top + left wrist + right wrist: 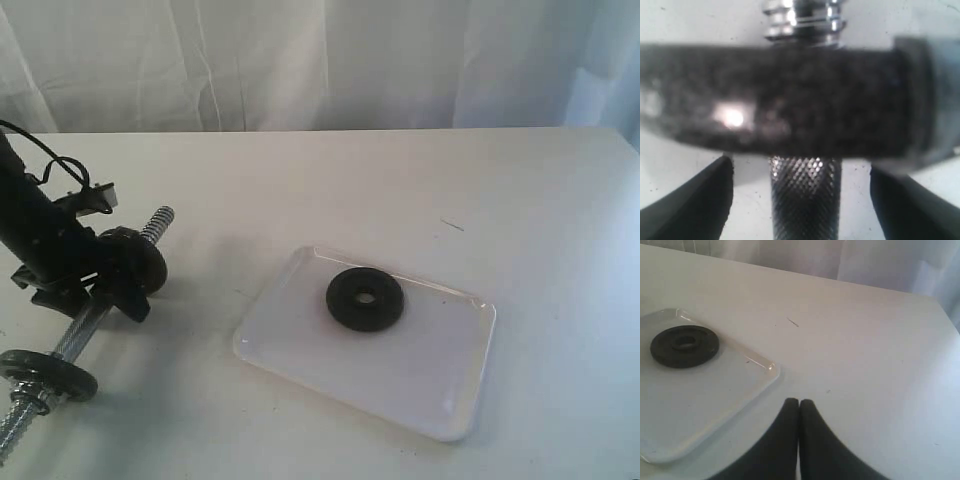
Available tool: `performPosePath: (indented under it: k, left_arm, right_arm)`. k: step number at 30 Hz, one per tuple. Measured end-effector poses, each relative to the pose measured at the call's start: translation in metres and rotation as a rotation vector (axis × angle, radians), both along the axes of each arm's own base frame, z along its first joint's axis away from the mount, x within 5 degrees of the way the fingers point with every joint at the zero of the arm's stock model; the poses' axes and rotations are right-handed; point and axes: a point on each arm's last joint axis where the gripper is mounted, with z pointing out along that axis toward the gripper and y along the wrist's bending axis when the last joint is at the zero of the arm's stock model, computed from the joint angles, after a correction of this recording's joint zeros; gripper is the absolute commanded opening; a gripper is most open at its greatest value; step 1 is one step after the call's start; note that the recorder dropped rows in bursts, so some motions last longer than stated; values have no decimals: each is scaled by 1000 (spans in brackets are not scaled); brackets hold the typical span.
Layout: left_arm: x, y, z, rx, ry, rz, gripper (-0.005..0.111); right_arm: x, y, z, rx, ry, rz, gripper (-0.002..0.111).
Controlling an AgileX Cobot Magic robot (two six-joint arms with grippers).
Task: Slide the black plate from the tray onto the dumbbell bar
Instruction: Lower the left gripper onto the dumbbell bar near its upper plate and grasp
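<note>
The black plate [365,299] lies flat in the white tray [420,370], towards its far side; the right wrist view shows the same plate [685,346] and tray [757,382]. The dumbbell bar [85,330] lies on the table at the far left, threaded end [157,223] pointing away. My left gripper [115,285] is open, one finger on each side of the knurled bar [805,200], right in front of a black disc [790,100] threaded on it. My right gripper [799,402] is shut and empty, over bare table beside the tray's corner, outside the exterior view.
A second black disc [45,373] sits on the bar's near end. White curtains [320,60] hang behind the table's far edge. Bare white tabletop lies between the bar and the tray and to the tray's right.
</note>
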Motion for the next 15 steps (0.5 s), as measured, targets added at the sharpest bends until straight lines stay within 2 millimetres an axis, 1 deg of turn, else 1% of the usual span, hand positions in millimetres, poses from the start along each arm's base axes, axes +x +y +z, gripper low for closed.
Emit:
performPosePath:
  k: [4,6,11,15]
  left_arm:
    - [1,-1,-1,-8,5,5,78]
    - [2,-2,-1,-22,6,16,73]
    - [3,-4,-4,-42,8,33,50]
    - [4,-4,-7,-45,16,36,39]
  right_arm:
    - [0,0,0,0,0,0,0]
    - [0,0,0,0,0,0,0]
    - [0,0,0,0,0,0,0]
    - [0,0,0,2,0,0,0]
